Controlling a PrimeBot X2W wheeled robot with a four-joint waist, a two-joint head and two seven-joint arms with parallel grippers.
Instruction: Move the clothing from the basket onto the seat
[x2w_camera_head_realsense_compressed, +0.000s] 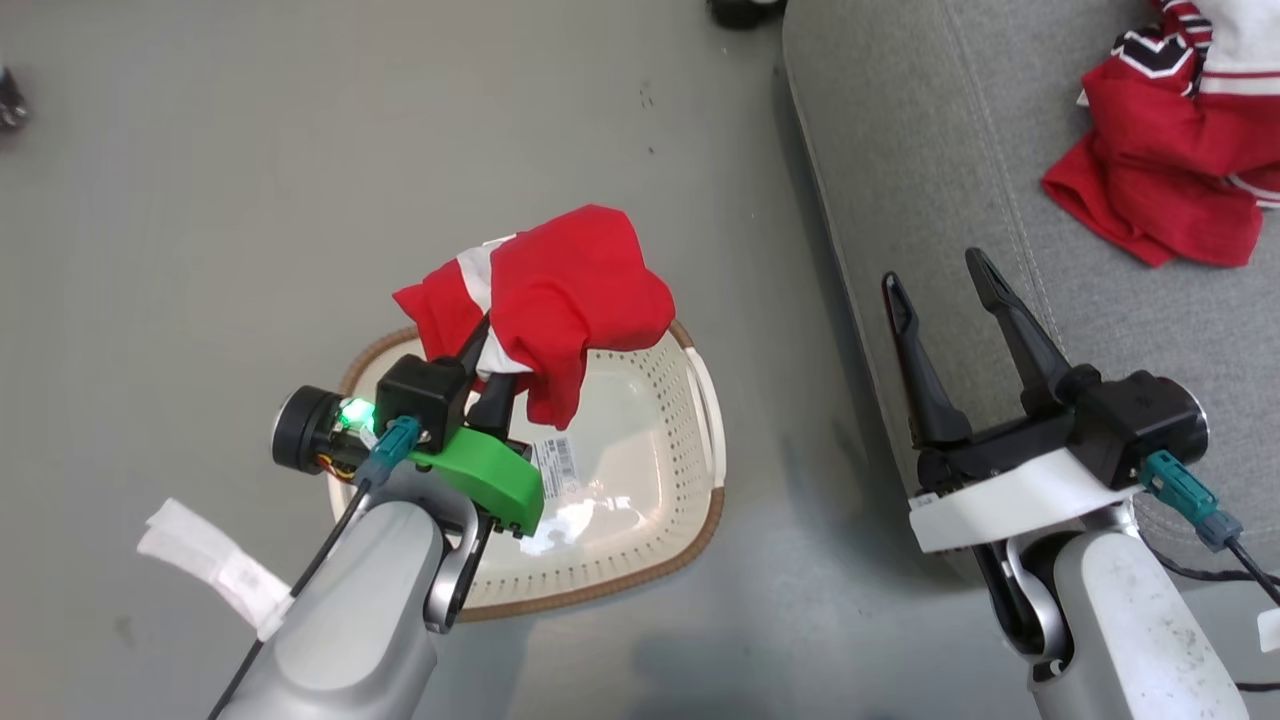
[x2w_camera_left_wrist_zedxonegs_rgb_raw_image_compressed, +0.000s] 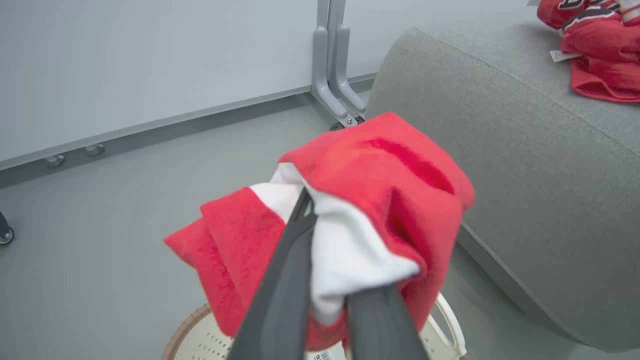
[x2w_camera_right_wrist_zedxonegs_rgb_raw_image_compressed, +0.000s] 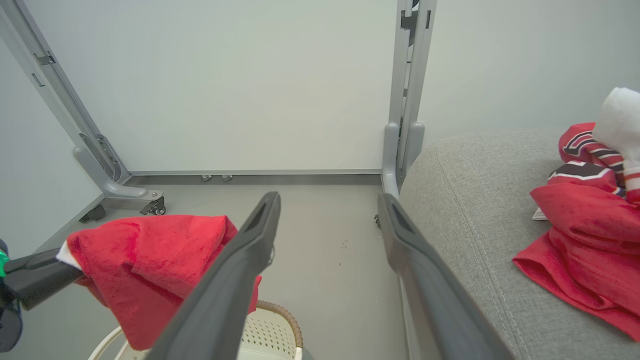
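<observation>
Left end effector (x2w_camera_head_realsense_compressed: 488, 360): closed on the held garment (x2w_camera_head_realsense_compressed: 570, 290), both fingers pinching a white panel with red cloth bunched over and around the tips. In the left wrist view the cloth wraps the fingers, and one tip is buried in the white fold. There is a green housing (x2w_camera_head_realsense_compressed: 490, 480) behind the fingers, with a green light on beside it.

Right end effector (x2w_camera_head_realsense_compressed: 932, 268): fingers spread wide with nothing between them. It sits at the left edge of the seat (x2w_camera_head_realsense_compressed: 900, 150). In the right wrist view one finger is over the grey cushion edge and the other over the floor (x2w_camera_head_realsense_compressed: 250, 200).

Basket (x2w_camera_head_realsense_compressed: 690, 400): on the floor directly under the left arm, just left of the seat. Cream perforated wall, brown rim, and the label sticker (x2w_camera_head_realsense_compressed: 553, 465) showing on its bottom.

The held garment is up in the air above the basket's far rim, drooping from the fingers, red with a white panel. I can't tell whether its lowest fold clears the rim.

Seat: grey woven cushion with a rounded corner and a stitched seam running along its edge.

Second garment (x2w_camera_head_realsense_compressed: 1160, 170): lying crumpled on the seat, well apart from the right end effector, toward the far right. Red with white parts, striped trim and a dark patterned patch.

Beyond that, a pale partition panel (x2w_camera_right_wrist_zedxonegs_rgb_raw_image_compressed: 250, 100) on a grey frame, with a frame post (x2w_camera_right_wrist_zedxonegs_rgb_raw_image_compressed: 407, 75) standing at the seat's far corner and a caster (x2w_camera_right_wrist_zedxonegs_rgb_raw_image_compressed: 157, 207) on the floor to the left.
</observation>
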